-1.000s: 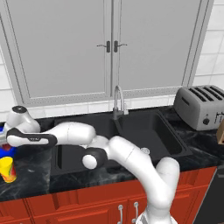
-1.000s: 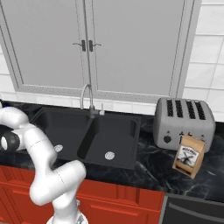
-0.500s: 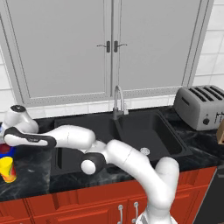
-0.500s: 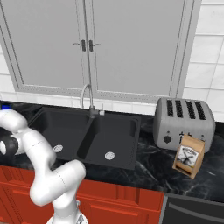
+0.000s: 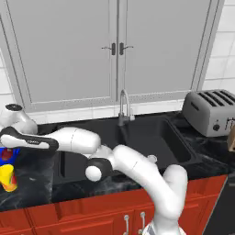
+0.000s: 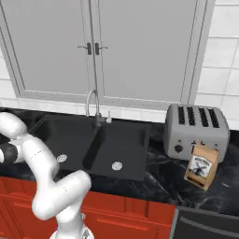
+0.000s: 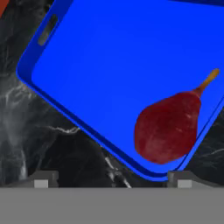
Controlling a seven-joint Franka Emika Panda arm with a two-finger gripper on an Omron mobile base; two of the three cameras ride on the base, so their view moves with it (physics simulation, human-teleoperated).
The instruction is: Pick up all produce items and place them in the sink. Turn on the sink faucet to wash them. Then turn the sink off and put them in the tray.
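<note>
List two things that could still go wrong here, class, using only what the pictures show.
1. The dark-red pear lies close against the blue tray's corner wall; a nudge might tip it onto the black marble counter.
2. The open gripper is low over the tray's edge, so pulling back could catch the rim and shift it.

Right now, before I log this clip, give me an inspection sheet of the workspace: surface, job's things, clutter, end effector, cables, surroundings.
Surface: black marbled counter over red cabinet fronts.
Job's things: dark-red pear lies inside the blue tray, near one corner, stem toward the wall. Black double sink holds no produce; both drains bare. Faucet stands behind the divider; no water seen.
Clutter: yellow cylinder on the counter at far left; toaster and brown bag right of the sink.
End effector: open, fingertips apart, above the tray's edge, holding nothing.
Cables: nothing seen.
Surroundings: grey cabinet doors, white tiled wall.
</note>
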